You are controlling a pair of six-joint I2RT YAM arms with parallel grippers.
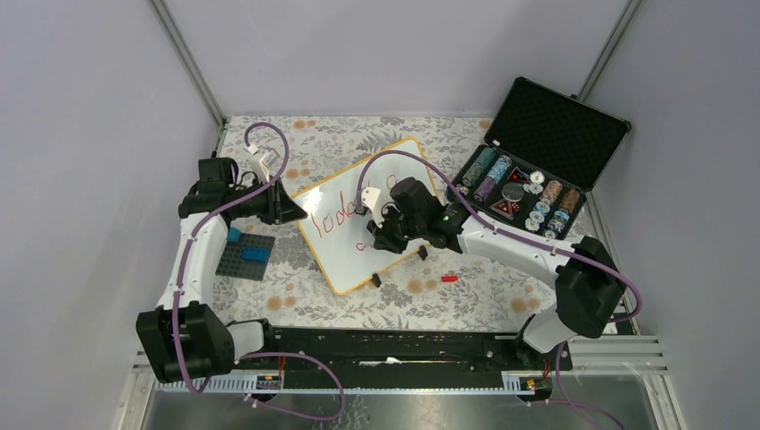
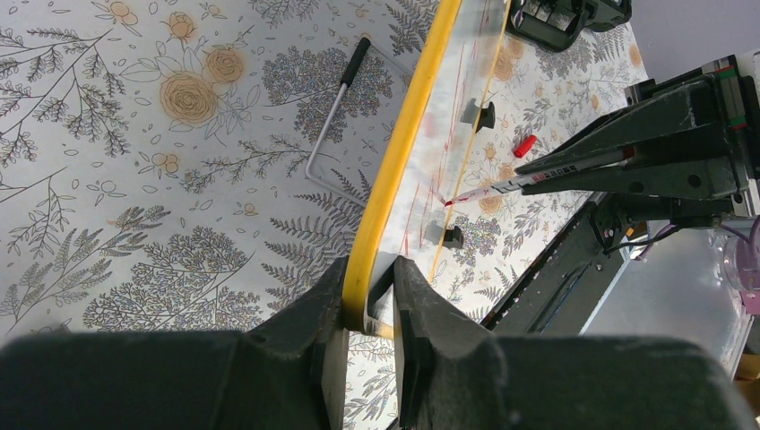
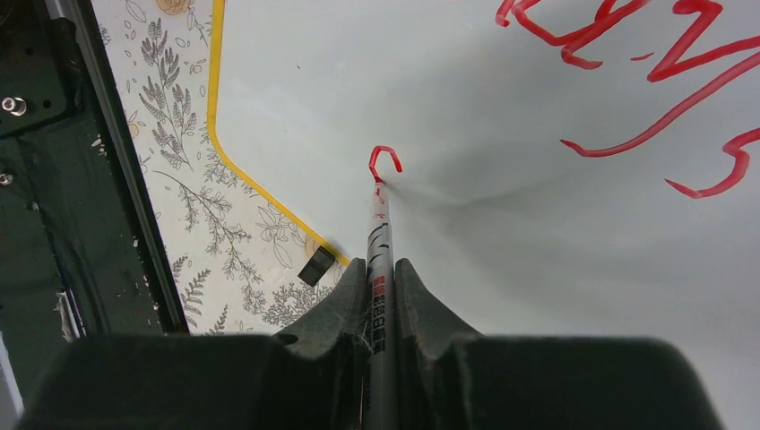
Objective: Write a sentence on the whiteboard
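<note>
Long axis of whiteboard [image 1: 349, 260] diagonal, near-left to far-right

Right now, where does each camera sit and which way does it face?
Top: fixed above and behind, looking down at the table, whiteboard and case; left arm and right arm show.
Left wrist: on the left arm, looking along the whiteboard's edge; its fingers clamp the yellow rim.
Right wrist: on the right arm, facing the whiteboard; its fingers hold a marker at the writing.
Shared: both wrist views show the marker.
</note>
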